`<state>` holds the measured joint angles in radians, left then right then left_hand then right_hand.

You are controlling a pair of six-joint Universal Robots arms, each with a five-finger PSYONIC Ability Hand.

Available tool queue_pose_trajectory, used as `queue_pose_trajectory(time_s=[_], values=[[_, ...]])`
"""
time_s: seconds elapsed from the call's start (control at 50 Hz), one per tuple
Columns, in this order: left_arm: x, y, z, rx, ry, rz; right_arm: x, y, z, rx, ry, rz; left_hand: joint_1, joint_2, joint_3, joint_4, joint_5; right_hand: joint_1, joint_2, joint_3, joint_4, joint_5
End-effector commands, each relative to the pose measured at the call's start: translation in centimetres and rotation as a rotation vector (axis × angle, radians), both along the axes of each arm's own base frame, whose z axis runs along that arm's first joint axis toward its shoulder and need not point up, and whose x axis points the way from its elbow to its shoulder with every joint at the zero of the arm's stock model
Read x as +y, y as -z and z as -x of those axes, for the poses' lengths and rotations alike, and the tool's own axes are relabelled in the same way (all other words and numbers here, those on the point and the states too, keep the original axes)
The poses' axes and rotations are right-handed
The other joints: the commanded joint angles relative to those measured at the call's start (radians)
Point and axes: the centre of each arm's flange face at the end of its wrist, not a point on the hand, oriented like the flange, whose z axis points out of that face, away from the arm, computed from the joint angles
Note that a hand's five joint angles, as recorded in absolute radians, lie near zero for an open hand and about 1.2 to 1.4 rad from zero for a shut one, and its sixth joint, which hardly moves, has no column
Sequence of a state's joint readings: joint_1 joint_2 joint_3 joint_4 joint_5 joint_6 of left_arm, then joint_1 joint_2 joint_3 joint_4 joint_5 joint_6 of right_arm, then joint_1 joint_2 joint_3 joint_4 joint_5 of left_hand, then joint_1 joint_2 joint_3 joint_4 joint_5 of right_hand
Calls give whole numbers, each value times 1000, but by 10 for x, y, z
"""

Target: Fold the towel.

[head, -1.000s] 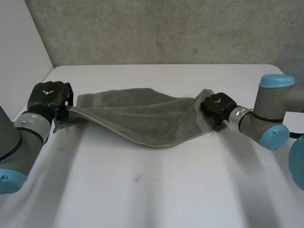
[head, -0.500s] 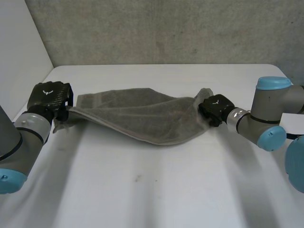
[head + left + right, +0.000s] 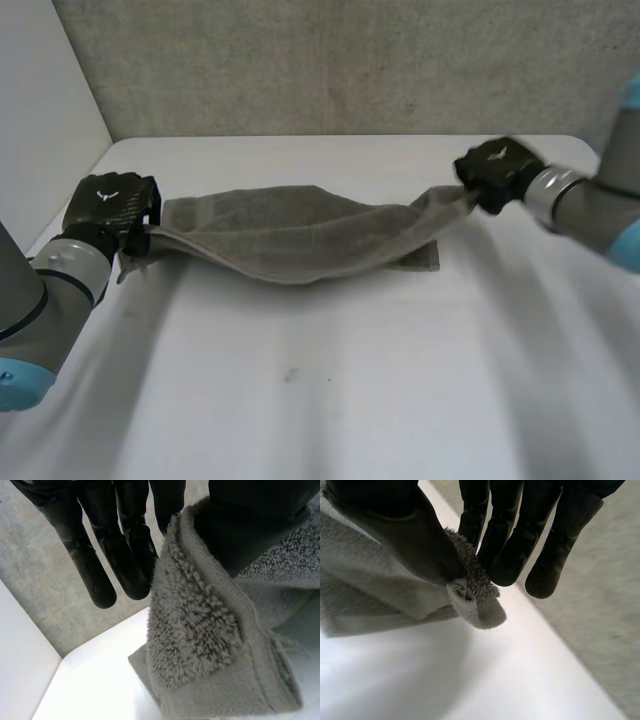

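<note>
My left hand (image 3: 108,203) pinches one towel (image 3: 290,235) corner under its thumb, my right hand (image 3: 497,170) the other. The head view shows each hand's white emblem.

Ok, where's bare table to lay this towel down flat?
The widest bare patch is the table on the near side of the towel. A narrower strip lies between the towel's far edge and the wall. The middle band is taken: the towel spans from left robot hand to right robot hand, each pinching an end.
</note>
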<state>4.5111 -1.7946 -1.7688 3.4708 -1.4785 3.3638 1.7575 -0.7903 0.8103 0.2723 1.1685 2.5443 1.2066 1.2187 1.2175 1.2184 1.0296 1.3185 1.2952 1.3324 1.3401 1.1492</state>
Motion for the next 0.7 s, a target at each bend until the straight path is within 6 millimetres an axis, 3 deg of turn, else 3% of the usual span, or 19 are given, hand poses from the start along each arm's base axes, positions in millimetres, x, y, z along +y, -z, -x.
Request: queue_pose_trajectory(time_s=[0.02,0.06,0.12,0.18,0.22,0.24,0.28,0.44,0.56,0.62,0.66,0.7], values=[[11,-18,1,3,19,16,25,-81,40,-14,85,128,190,178,179,178,192,78,101,64,56,72],[17,-31,-1,5,18,29,42,-103,55,-8,114,146,190,178,179,178,192,78,101,64,56,72],[21,-39,-3,8,16,41,50,-110,61,-2,127,142,190,178,179,178,192,78,101,64,56,72],[32,-57,-5,15,16,70,67,-122,71,19,143,124,190,178,179,178,192,78,101,64,56,72],[44,-75,-8,21,15,100,87,-141,75,34,127,137,190,178,179,178,192,78,101,64,56,72],[44,-75,-8,21,15,100,87,-141,75,34,126,138,190,178,179,178,192,78,101,64,56,72],[56,-97,-11,31,13,151,107,-165,83,28,115,185,190,178,179,178,192,78,101,64,56,72],[76,-130,-12,34,24,166,128,-198,90,10,96,283,190,178,179,178,192,78,101,64,56,72],[76,-136,-10,28,30,141,132,-195,87,10,81,239,190,178,179,178,192,78,101,64,56,72],[66,-130,-8,17,30,117,128,-183,86,13,74,174,190,178,179,178,192,78,101,64,56,72],[45,-113,-4,-25,30,59,120,-172,86,19,75,132,190,178,179,178,192,78,101,64,56,72],[35,-103,-2,-54,34,31,99,-146,83,43,57,52,190,178,179,178,192,78,101,64,56,72]])
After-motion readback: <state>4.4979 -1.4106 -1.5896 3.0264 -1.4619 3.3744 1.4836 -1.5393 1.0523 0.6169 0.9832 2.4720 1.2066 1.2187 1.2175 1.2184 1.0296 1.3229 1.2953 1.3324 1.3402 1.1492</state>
